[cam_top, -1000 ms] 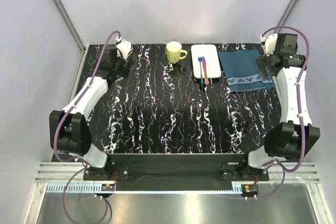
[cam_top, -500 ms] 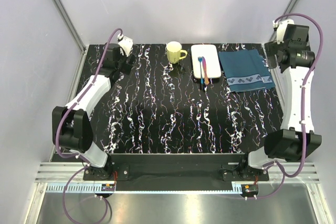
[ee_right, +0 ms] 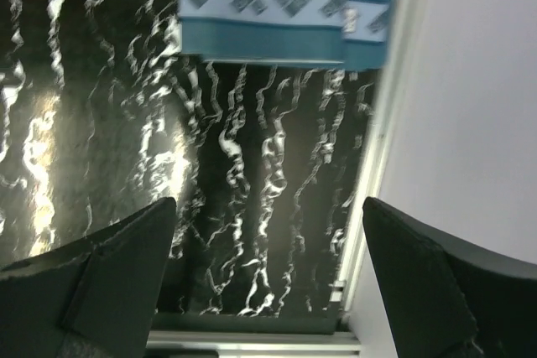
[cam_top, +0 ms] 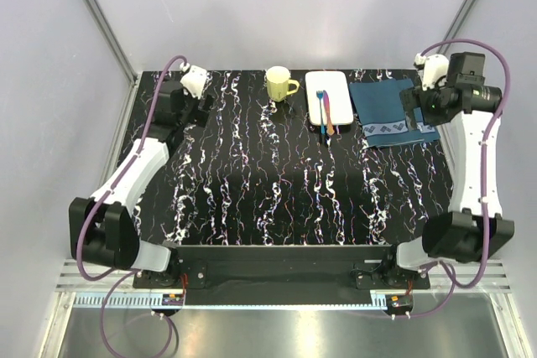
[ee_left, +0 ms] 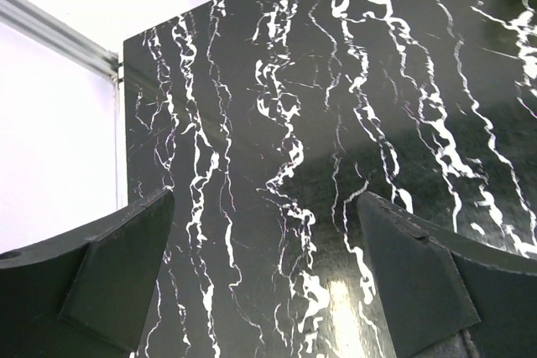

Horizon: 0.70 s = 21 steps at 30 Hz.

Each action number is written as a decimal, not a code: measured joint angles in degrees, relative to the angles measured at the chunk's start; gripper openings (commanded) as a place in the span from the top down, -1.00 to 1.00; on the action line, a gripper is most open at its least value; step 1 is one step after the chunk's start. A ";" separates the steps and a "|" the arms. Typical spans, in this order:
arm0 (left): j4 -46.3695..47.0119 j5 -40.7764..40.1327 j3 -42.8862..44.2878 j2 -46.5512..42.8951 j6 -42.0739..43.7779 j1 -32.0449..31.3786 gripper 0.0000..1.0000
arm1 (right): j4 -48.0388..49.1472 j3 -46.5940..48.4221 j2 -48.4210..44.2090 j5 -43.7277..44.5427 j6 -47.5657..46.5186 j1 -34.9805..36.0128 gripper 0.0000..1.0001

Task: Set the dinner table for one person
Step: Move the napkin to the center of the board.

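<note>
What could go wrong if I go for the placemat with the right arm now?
1. The placemat lies right beside the plate, whose utensils overhang its near edge; dragging the cloth could nudge the plate and tip them off.
2. The open right gripper hangs near the dinner table's right edge and its metal rail; a low approach might clip it.
</note>
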 measured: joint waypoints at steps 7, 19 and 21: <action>-4.20 0.70 0.07 -3.10 3.50 -0.42 -0.97 | 3.69 -3.45 8.07 3.41 -2.67 -0.22 -0.99; -13.97 -12.48 7.63 5.70 8.11 -2.54 -0.97 | 17.03 -6.95 17.44 6.23 -3.37 2.84 -1.00; -14.84 -13.55 7.72 6.21 8.15 -2.54 -0.98 | 18.21 -8.02 18.64 6.49 -3.80 5.64 -0.99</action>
